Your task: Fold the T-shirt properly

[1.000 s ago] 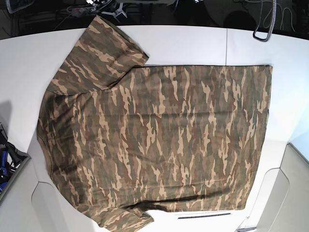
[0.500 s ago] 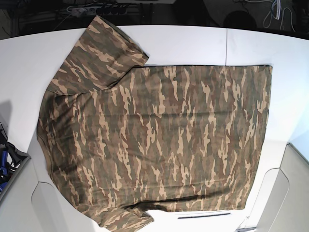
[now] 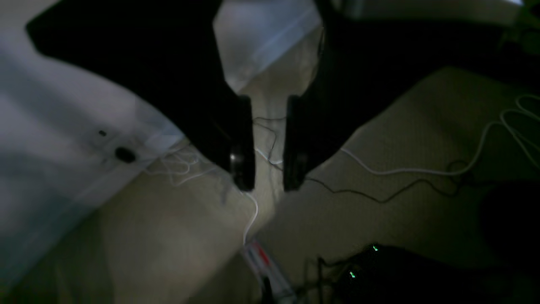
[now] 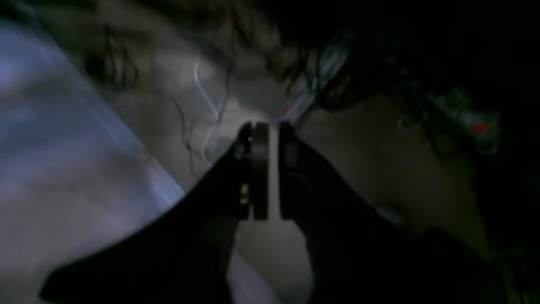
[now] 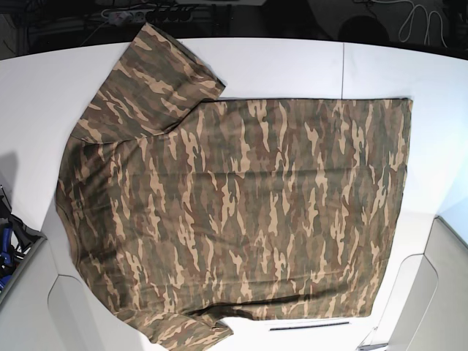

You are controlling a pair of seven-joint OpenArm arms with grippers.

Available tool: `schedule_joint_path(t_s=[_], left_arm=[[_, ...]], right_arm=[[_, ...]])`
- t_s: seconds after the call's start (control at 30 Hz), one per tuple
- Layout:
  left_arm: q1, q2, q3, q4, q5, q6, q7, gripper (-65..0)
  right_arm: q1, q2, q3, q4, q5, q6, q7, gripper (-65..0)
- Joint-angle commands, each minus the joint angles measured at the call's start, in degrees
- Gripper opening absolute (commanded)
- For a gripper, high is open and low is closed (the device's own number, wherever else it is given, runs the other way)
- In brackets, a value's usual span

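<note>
T-shirt (image 5: 234, 212) unchanged since half a second ago: flat, spread across white table (image 5: 285, 66), sleeves at left. Left gripper (image 3: 268, 175) off table over cabled floor, jaws slightly parted, empty. Right gripper (image 4: 273, 171) likewise, narrow slit between jaws, holding nothing.

the t-shirt (image 5: 241, 212) is soft matt cloth, lying smooth with few creases. the table (image 5: 292, 66) under it looks like smooth white plastic or laminate with a faint sheen. the left gripper (image 3: 269, 143) and right gripper (image 4: 270, 169) look like dark matt plastic. the floor (image 3: 168, 236) looks like matt, finely textured carpet.
</note>
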Motion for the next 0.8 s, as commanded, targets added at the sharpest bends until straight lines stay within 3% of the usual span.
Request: schedule_joint_path(t_s=[0.0, 0.13, 0.3, 0.47, 0.53, 0.63, 0.77], left_arm=[[2.9, -0.5, -1.6, 3.2, -1.4, -1.3, 0.6, -51.9], [8.5, -0.7, -8.5, 14.5, -5.0, -3.6, 4.0, -51.9], [12.0, -0.7, -17.9, 26.4, -10.9, -3.8, 10.5, -51.9], [12.3, -0.7, -27.8, 33.5, -17.5, -3.8, 13.5, -51.0], [12.2, -0.7, -31.5, 35.0, -19.7, -3.8, 13.5, -47.1], [11.2, -0.7, -36.9, 35.9, -22.0, -3.8, 13.5, -39.6], [8.6, -0.7, -42.5, 35.8, -24.6, -3.8, 13.5, -35.5]], right_arm=[[-2.2, 0.9, 1.7, 3.0, 1.9, 1.0, -0.1, -61.4], [-5.6, 1.0, 8.5, 13.4, 7.5, 1.2, -4.8, -61.5], [-5.6, 1.0, 15.7, 24.6, 15.5, 1.2, -12.2, -61.4], [-4.5, 0.5, 23.8, 31.1, 21.4, 1.0, -13.4, -61.4], [-2.9, -0.1, 26.6, 31.3, 23.6, 0.9, -15.1, -60.7], [0.3, -2.0, 30.1, 31.3, 25.6, -1.3, -19.5, -53.0], [3.8, -4.2, 33.1, 30.7, 26.3, -7.9, -22.1, -36.5]])
